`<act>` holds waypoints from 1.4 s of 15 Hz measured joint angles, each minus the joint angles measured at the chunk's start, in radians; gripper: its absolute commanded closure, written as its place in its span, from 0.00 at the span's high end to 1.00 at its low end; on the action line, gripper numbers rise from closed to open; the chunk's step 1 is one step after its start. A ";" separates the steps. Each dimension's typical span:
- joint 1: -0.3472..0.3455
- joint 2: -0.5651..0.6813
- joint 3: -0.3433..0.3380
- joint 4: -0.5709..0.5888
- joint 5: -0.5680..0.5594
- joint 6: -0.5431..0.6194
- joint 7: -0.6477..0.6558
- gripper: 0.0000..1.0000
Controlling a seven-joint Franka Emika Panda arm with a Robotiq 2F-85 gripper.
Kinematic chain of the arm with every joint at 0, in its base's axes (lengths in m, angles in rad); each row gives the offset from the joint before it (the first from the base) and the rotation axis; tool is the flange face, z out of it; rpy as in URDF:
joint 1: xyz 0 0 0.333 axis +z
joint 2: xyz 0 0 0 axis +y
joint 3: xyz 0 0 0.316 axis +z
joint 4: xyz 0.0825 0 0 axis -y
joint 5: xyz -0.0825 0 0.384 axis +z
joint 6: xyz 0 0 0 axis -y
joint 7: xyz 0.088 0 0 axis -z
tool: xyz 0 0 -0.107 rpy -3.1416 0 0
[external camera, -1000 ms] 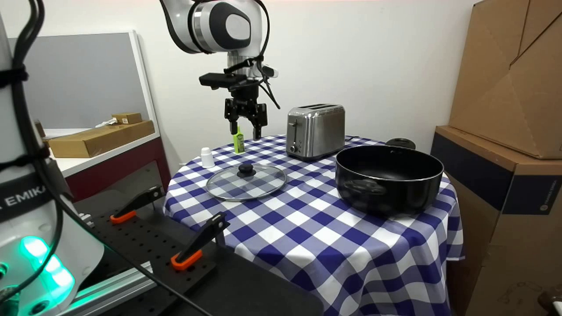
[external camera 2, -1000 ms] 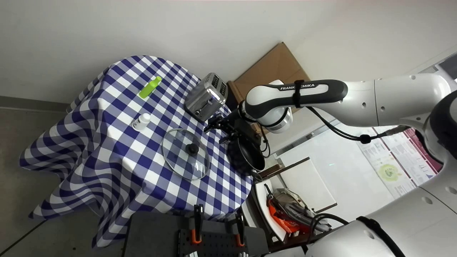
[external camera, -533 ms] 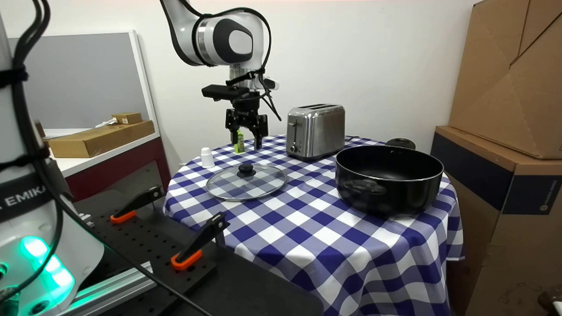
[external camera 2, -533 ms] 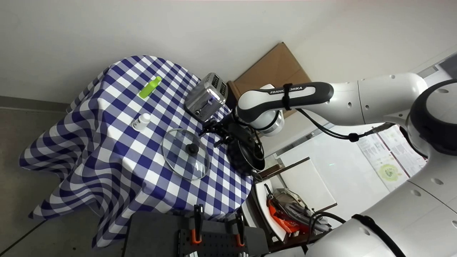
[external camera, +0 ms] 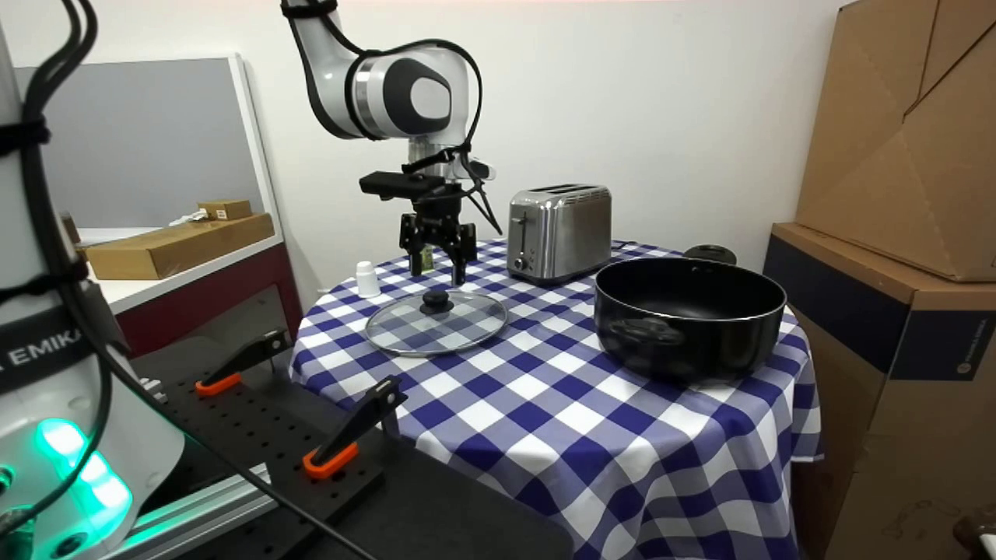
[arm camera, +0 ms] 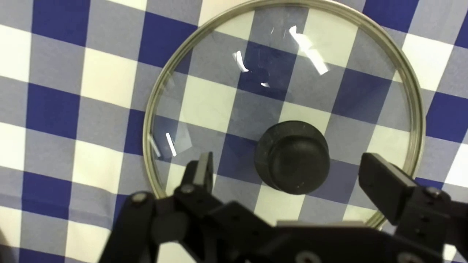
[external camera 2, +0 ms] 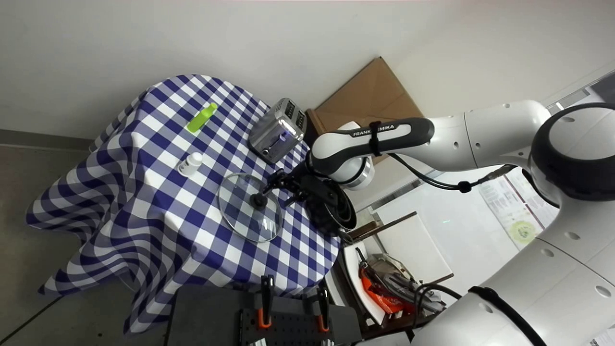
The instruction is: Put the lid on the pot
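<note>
Fingers [arm camera: 384, 190] dn, apart, abv lid [arm camera: 283, 126]

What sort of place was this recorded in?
Probably a lab or workroom staged as a kitchen: clamps on a perforated board, stacked cardboard boxes, and a toaster and pot on a checked tablecloth.

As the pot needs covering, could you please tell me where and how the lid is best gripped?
I'd suggest the dark centre knob, from straight above: the lid lies flat on the tablecloth with that knob standing up, while the thin rim lies low, likely harder to pinch.
</note>
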 measured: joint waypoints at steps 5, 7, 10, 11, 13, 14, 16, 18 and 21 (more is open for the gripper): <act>0.001 0.043 -0.003 0.000 -0.031 0.023 0.000 1.00; 0.003 0.056 -0.003 0.002 -0.037 0.032 0.000 1.00; 0.006 0.073 -0.003 0.005 -0.042 0.058 0.000 1.00; 0.007 0.080 -0.003 0.006 -0.044 0.073 0.000 1.00; 0.012 0.091 -0.002 0.008 -0.049 0.105 0.000 1.00; 0.014 0.096 -0.002 0.009 -0.051 0.120 0.000 1.00; 0.019 0.107 -0.002 0.011 -0.051 0.150 0.000 0.93; 0.024 0.116 -0.002 0.012 -0.051 0.172 0.000 0.68; 0.028 0.123 -0.002 0.012 -0.052 0.182 0.000 0.43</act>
